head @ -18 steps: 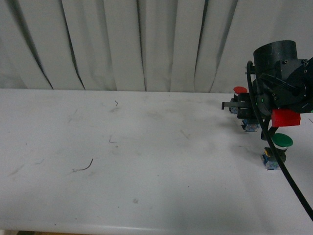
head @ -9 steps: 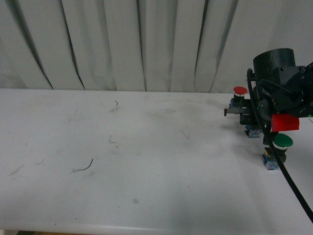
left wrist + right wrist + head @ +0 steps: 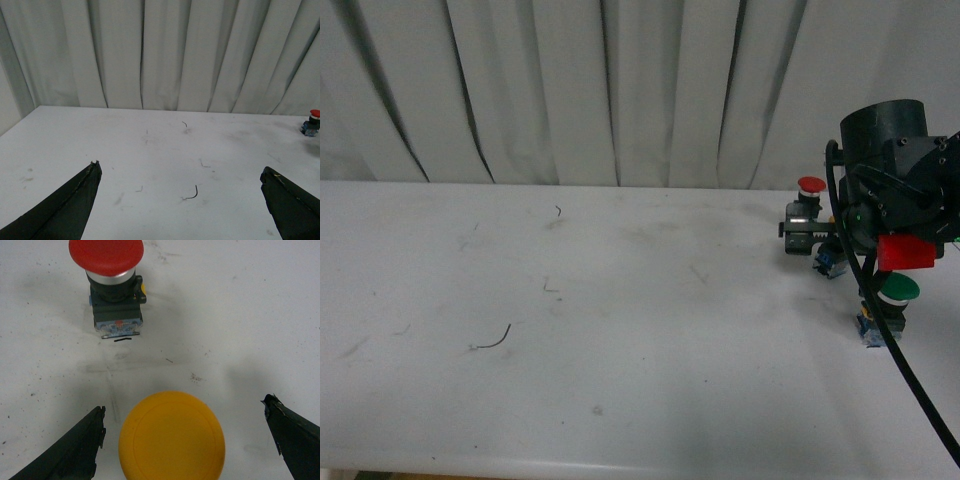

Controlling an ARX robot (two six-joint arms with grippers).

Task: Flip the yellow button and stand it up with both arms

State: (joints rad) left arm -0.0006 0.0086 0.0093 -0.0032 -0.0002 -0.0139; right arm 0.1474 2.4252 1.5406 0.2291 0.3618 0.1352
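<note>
Yellow button (image 3: 172, 436): smooth round yellow-orange cap with a faint concentric ring, seen face-on from the right wrist camera; its base is hidden beneath the cap; it sits on the white bench (image 3: 240, 305) between the right gripper's (image 3: 185, 440) fingers (image 3: 75, 450), which are spread wide on either side without touching it; red-capped button (image 3: 107, 270) stands upright beyond it; green-capped button (image 3: 897, 290) stands nearer the robot in the front view; left gripper (image 3: 180, 200) fingers (image 3: 70, 205) likewise wide apart, holding nothing.
</note>
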